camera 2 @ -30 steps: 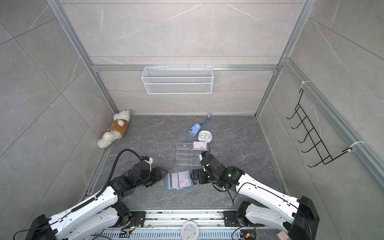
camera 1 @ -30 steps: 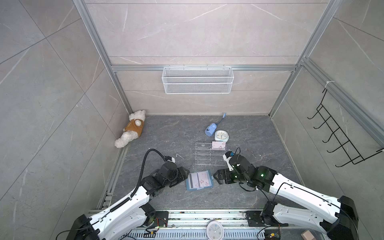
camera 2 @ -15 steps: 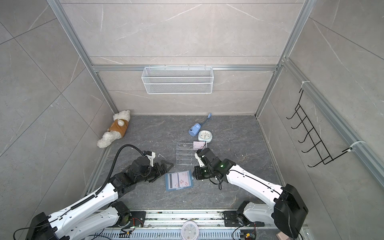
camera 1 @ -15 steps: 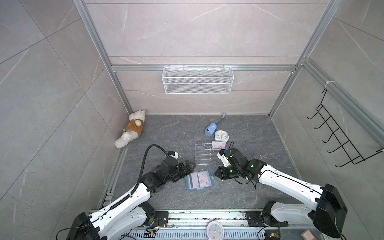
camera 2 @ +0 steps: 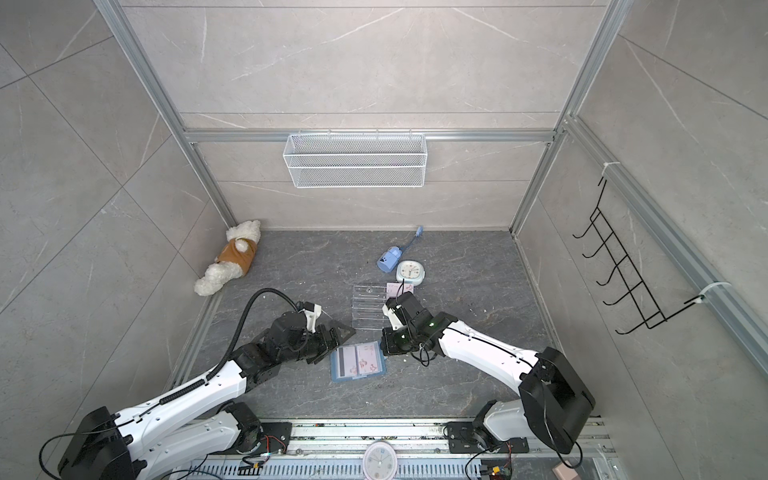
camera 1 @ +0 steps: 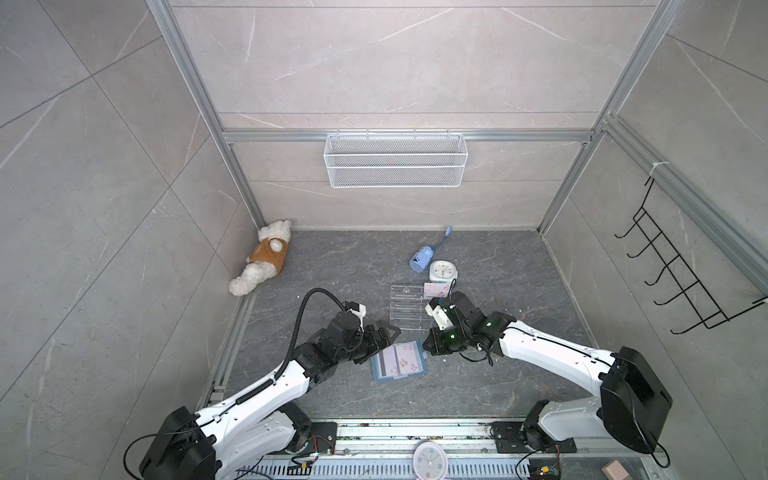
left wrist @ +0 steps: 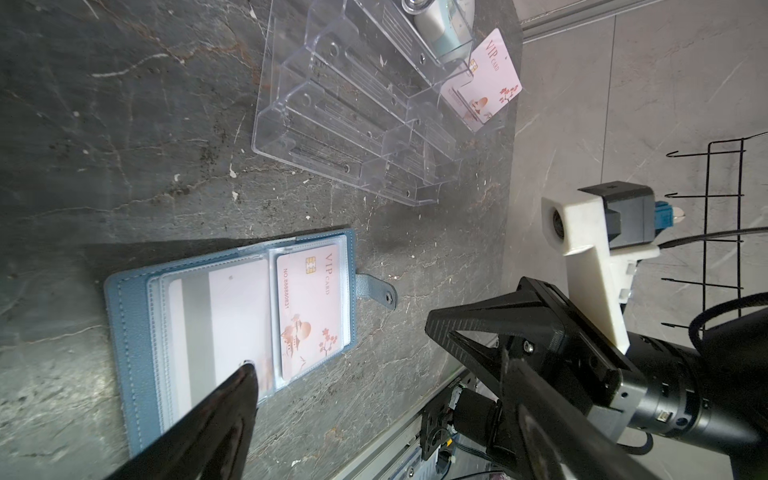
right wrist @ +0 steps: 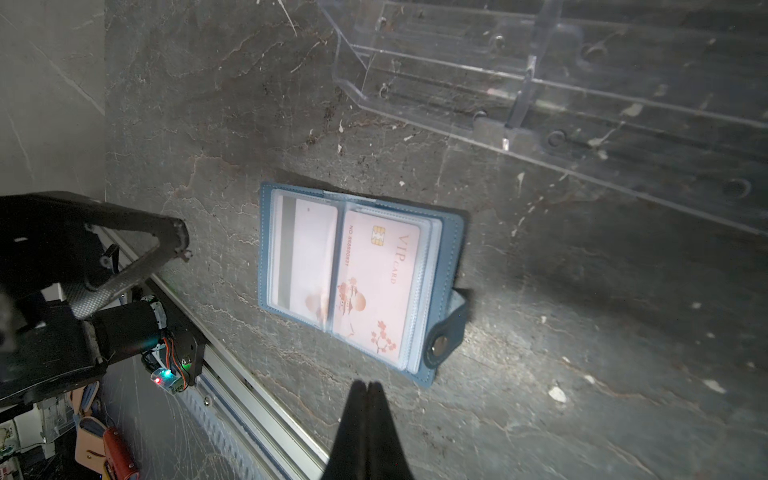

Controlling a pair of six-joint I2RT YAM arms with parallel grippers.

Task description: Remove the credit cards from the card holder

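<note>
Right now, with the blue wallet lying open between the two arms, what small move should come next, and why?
Probably press the open left gripper down onto the card holder, on its striped-card page, to pin it. Two credit cards sit in the clear sleeves, nothing grips the holder, and the shut, empty right gripper points at its snap-tab edge, perhaps to work a card out.

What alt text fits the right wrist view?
An open blue card holder lies flat on a dark tabletop, two credit cards showing in it. The right gripper, shut and empty, points toward its snap tab; a clear rack lies beyond.
</note>
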